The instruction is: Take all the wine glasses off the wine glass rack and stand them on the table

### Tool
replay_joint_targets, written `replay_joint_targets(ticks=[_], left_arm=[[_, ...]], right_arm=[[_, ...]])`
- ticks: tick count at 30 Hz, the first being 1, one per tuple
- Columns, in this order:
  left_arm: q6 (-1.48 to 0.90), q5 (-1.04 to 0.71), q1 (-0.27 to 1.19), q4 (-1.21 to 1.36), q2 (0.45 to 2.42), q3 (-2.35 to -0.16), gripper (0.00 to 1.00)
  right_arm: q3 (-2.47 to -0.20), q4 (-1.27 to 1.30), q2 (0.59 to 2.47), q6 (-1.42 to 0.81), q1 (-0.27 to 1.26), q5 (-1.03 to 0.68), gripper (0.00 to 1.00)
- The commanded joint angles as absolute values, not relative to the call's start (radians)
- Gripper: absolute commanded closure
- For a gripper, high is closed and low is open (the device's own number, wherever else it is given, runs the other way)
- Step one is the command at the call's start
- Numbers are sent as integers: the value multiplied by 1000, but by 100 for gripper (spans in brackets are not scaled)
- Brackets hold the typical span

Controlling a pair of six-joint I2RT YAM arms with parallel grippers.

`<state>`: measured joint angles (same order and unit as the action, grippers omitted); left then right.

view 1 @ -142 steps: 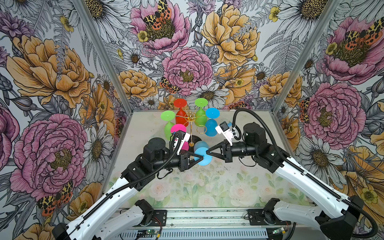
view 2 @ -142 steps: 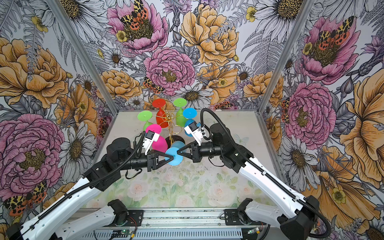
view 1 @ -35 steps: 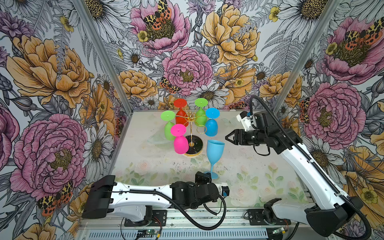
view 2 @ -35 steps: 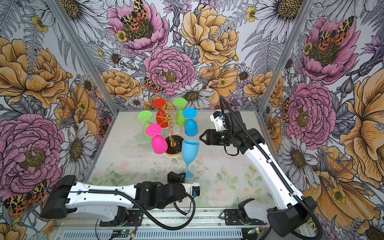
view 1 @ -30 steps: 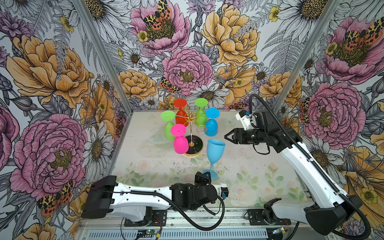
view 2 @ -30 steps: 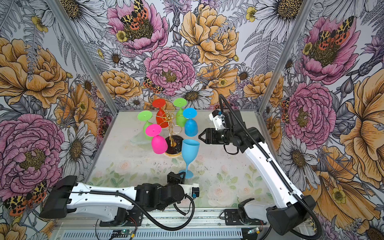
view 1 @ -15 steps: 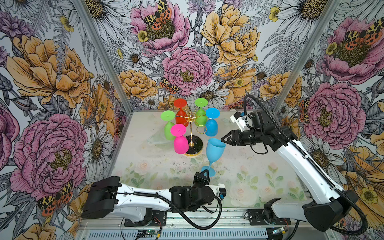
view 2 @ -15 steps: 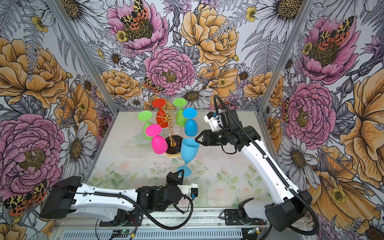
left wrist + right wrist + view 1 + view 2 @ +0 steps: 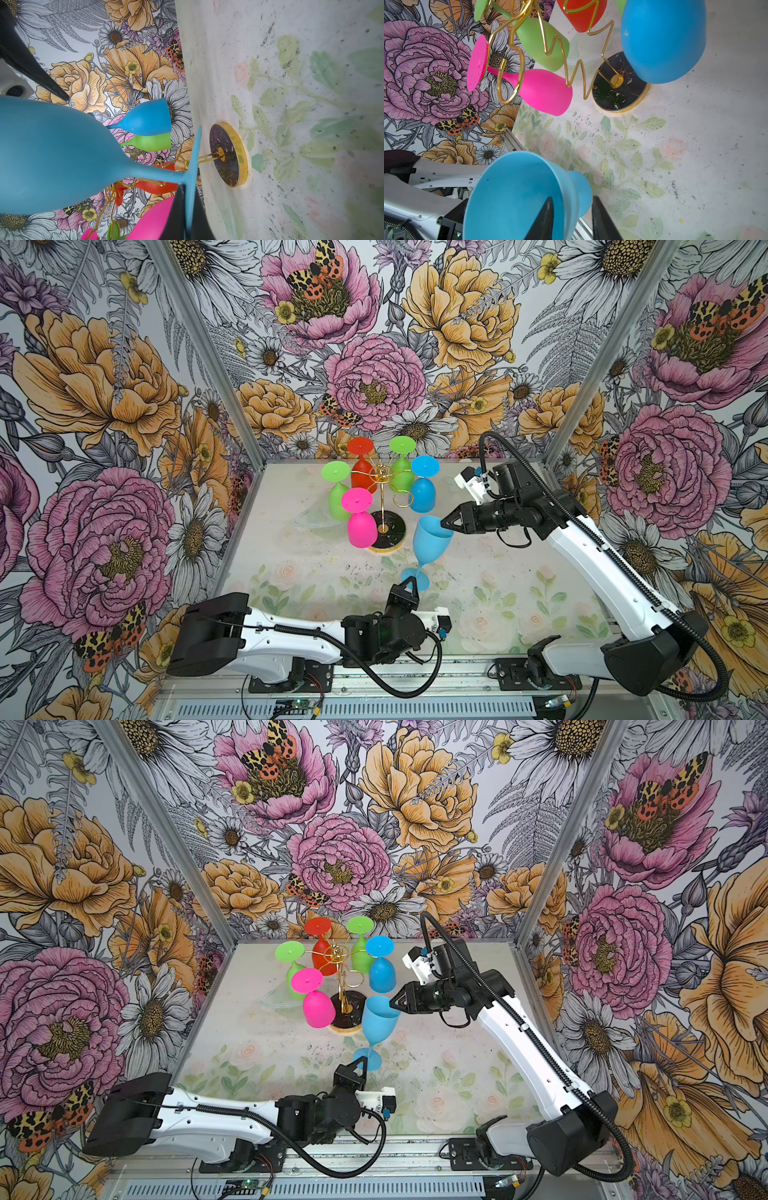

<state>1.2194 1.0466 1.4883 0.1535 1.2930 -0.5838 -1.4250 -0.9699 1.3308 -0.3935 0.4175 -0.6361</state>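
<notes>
Moved since a second ago: right gripper (image 9: 446, 523) has come left from open space to the rim of the light blue wine glass (image 9: 432, 539), and its jaws have narrowed.
Wine glass: off the rack, bowl upward, leaning to the right, held over the bench (image 9: 511, 572) just near-right of the rack's base.
Left gripper (image 9: 410, 581): reaches in from the near edge. Its jaws are pressed together on the edge of the glass's round foot.
Right gripper jaws: spread astride the bowl's rim, one fingertip inside the bowl and one outside. The right wrist view shows a gap between the outer fingertip and the bowl wall.
Rack (image 9: 390, 526): gold wire stand on a black disc with a gold rim, at the far middle of the bench.
Other glasses: pink glass (image 9: 360, 524), left green glass (image 9: 338, 502), red glass (image 9: 362, 479), far green glass (image 9: 401, 477) and darker blue glass (image 9: 423, 495) hang upside down from the rack's arms.
</notes>
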Motion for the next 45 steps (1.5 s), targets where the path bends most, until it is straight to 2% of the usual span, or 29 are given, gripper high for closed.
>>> replay_joint_targets(ticks=[1,19,22,26,33,42,45], left_arm=[[1286,1097,1488,279,1312,-559,100],[1347,1114,1467,387,1328,-543,100],[1335,1103,1470,387,1328,-540,99],[1314,1081,1478,385,1324,-536,89],[1249,1024,1520,375,1294,-500,65],[1077,976,1534,189,1235,-520,45],[983,929,1541,85,1213,-544,36]], right_arm=[[-1439,-975,1342,-370,429,-659,73],[-1436,-1005,1338,-329,435,-621,99],[-1440,-1006,1332,-327,435,-616,100],[-1446,-1009,1324,-324,434,-602,100],[-1456,-1014,1313,-315,421,-565,100],[-1480,-1016,1309,-306,406,-528,100],[-1487,-1015,1307,-301,401,-480,100]])
